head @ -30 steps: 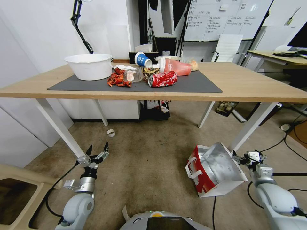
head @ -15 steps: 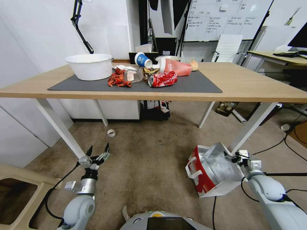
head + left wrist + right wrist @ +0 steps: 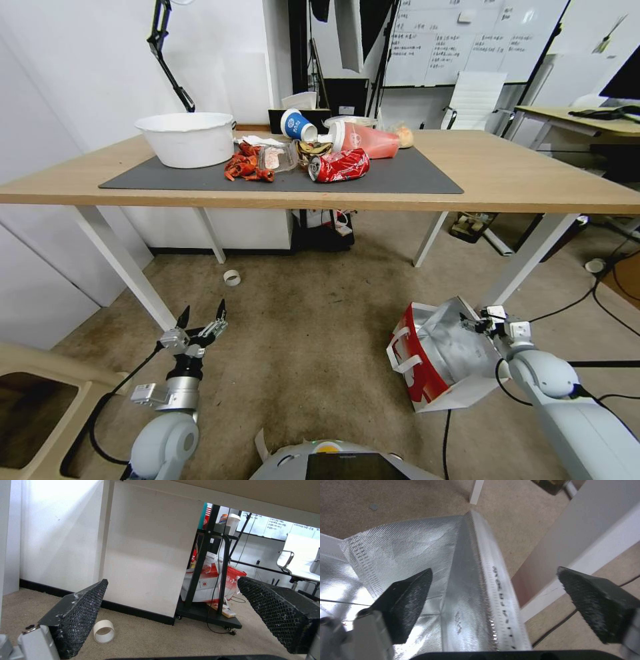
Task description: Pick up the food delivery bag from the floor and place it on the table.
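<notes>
Foil-lined bag (image 3: 440,357) sat on the floor (image 3: 313,333) by the table's (image 3: 520,177) right front leg (image 3: 527,263), mouth up, tilted toward the robot's left, white handles on the near red side. Right gripper (image 3: 479,323) was at the bag's upper rim, fingers spread; in the right wrist view one finger (image 3: 408,597) lay over the lining and the other (image 3: 596,600) outside, w/ the rim edge (image 3: 486,580) between them, not yet pinched. Left gripper (image 3: 201,319) hung low over bare floor, well apart from the bag, fingers spread, idle. Judgement: step in hand was the grasp approach. To do it well, rim should seat deep between the pads before closing; thin paper/foil prob. creases or slips on a shallow pinch. Leg stood just beside the outer finger, so clearance there needs watching. Lift should go straight up, clear of the table edge.
</notes>
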You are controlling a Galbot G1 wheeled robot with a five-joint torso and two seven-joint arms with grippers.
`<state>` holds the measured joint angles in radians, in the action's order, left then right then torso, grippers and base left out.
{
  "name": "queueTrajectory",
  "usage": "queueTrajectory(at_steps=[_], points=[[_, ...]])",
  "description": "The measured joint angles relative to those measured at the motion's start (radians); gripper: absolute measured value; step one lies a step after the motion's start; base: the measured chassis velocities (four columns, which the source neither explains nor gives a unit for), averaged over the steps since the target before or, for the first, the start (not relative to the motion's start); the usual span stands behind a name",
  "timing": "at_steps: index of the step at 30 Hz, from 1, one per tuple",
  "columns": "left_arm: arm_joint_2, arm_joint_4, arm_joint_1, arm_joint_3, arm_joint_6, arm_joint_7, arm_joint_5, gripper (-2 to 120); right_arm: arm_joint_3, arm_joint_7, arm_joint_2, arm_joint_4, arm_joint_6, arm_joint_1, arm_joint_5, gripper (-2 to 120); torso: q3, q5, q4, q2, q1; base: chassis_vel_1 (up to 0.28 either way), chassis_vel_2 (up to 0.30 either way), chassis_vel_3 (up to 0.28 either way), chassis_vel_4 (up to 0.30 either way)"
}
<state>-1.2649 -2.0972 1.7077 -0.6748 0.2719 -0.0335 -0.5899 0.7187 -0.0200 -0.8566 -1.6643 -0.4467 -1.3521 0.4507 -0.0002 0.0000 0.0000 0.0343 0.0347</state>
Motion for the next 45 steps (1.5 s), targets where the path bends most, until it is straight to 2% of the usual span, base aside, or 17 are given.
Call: queueTrajectory(at_steps=[2, 3, 7, 8, 11, 15, 18, 19, 24, 37, 45], points=[[-0.001, 0.010, -0.005, 0.002, 0.000, -0.003, 0.002, 100, -0.007, 0.000, -0.001, 0.012, -0.004, 0.006, 0.000, 78, 0.000, 0.0000, 0.0000, 0.000, 0.000, 0.000, 0.000, 0.000, 0.000], [-0.001, 0.010, -0.005, 0.002, 0.000, -0.003, 0.002, 100, -0.007, 0.000, -0.001, 0.012, -0.004, 0.006, 0.000, 78, 0.000, 0.0000, 0.0000, 0.000, 0.000, 0.000, 0.000, 0.000, 0.000], [-0.005, 0.019, -0.018, 0.001, 0.000, -0.010, 0.003, 100, -0.019, -0.003, 0.002, 0.039, -0.009, 0.022, 0.002, 57, 0.000, 0.0000, -0.0002, 0.000, 0.000, 0.000, 0.000, 0.000, 0.000], [-0.005, 0.019, -0.018, 0.001, 0.000, -0.010, 0.003, 100, -0.019, -0.003, 0.002, 0.039, -0.009, 0.022, 0.002, 57, 0.000, 0.0000, -0.0002, 0.000, 0.000, 0.000, 0.000, 0.000, 0.000], [-0.006, 0.019, -0.017, 0.001, 0.000, -0.012, 0.006, 100, -0.029, -0.003, 0.004, 0.053, -0.026, 0.031, 0.020, 43, 0.000, -0.0001, -0.0001, 0.000, 0.000, 0.000, 0.000, 0.000, 0.000], [-0.006, 0.017, -0.016, 0.001, 0.000, -0.014, 0.008, 100, -0.038, -0.001, 0.002, 0.062, -0.046, 0.035, 0.034, 34, 0.000, 0.0000, 0.0000, 0.000, 0.000, 0.000, 0.000, 0.000, 0.000], [-0.005, 0.010, -0.015, 0.000, 0.000, -0.015, 0.010, 100, -0.043, 0.001, -0.003, 0.063, -0.049, 0.034, 0.037, 19, 0.000, 0.0000, 0.0000, 0.000, 0.000, 0.000, 0.000, 0.000, 0.000], [-0.005, 0.010, -0.015, 0.000, 0.000, -0.015, 0.010, 100, -0.043, 0.001, -0.003, 0.063, -0.049, 0.034, 0.037, 19, 0.000, 0.0000, 0.0000, 0.000, 0.000, 0.000, 0.000, 0.000, 0.000], [-0.005, 0.009, -0.011, -0.001, 0.000, -0.016, 0.014, 100, -0.042, 0.001, -0.004, 0.060, -0.047, 0.028, 0.037, 0, 0.000, 0.0000, -0.0001, 0.000, 0.000, 0.000, 0.000, 0.000, 0.000], [-0.003, 0.009, -0.009, -0.004, 0.003, -0.017, 0.018, 100, -0.018, -0.021, 0.014, 0.004, -0.039, -0.013, 0.091, 0, 0.000, 0.0001, -0.0001, 0.000, 0.000, 0.000, 0.000, 0.000, 0.000], [0.001, 0.025, -0.009, -0.012, 0.020, 0.015, 0.011, 100, 0.003, 0.006, 0.060, -0.160, -0.040, -0.088, 0.171, 0, 0.000, -0.0001, 0.0000, 0.000, 0.000, 0.000, 0.000, 0.000, 0.000]])
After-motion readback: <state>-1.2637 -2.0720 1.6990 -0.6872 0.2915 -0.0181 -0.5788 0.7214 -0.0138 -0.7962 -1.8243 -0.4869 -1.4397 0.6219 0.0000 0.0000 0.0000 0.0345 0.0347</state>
